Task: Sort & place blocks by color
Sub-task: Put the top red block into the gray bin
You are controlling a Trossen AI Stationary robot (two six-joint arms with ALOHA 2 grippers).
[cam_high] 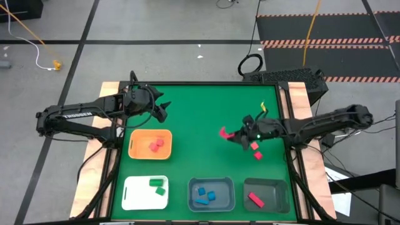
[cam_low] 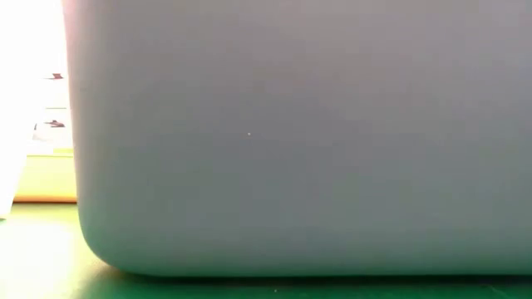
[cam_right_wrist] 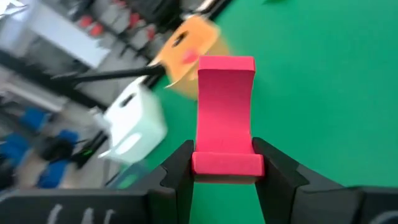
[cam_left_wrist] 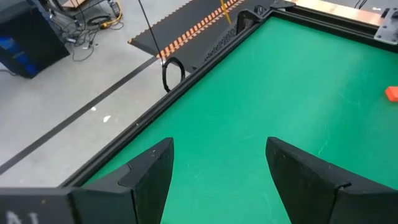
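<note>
A pink bar [cam_right_wrist: 224, 115] is clamped in the right tool [cam_right_wrist: 225, 167] over the green surface [cam_high: 200, 112]. The left tool [cam_left_wrist: 219, 174] is parked wide open, nothing held.

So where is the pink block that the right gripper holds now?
In the high view, the pink block is in the right gripper, above the green mat right of centre, between the orange tray and two loose pink blocks.

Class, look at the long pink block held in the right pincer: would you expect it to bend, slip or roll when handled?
The pink block probably stays stiff: it juts straight out from the right pincer without sagging. It likely won't roll, given its flat faces and square edges. Gripped only at one end, it might pivot or slip if bumped.
</note>
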